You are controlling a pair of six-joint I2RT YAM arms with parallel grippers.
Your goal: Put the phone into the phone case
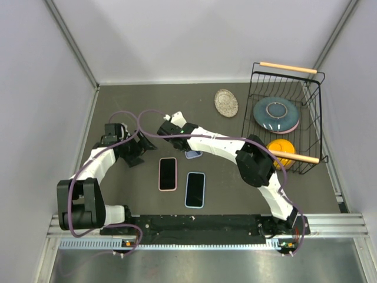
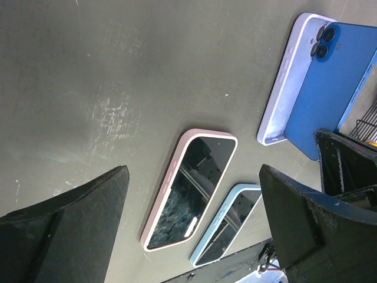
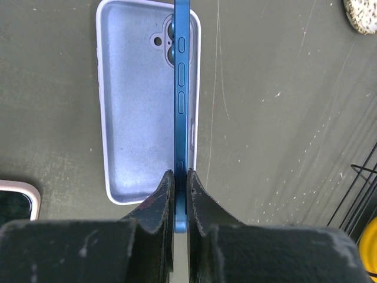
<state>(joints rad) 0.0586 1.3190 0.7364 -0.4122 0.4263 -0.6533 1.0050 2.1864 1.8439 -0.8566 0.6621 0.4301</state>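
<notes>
The right fingers (image 3: pixel 162 200) were clamped on one end of the blue phone (image 3: pixel 181 88), one finger against each flat face. The phone stood on its long edge over the lavender case (image 3: pixel 135 100), which lay hollow side up on the desk (image 2: pixel 88 71). I couldn't tell whether phone and case touched. The left fingers (image 2: pixel 88 206) were spread wide and held nothing, above a pink-cased phone (image 2: pixel 191 188) and a light-blue-cased phone (image 2: pixel 227 227).

White links (image 1: pixel 209 141), black joints (image 1: pixel 254 160), looping purple cables (image 1: pixel 125 112); right end effector (image 3: pixel 177 177) black, edges scuffed pale.
</notes>
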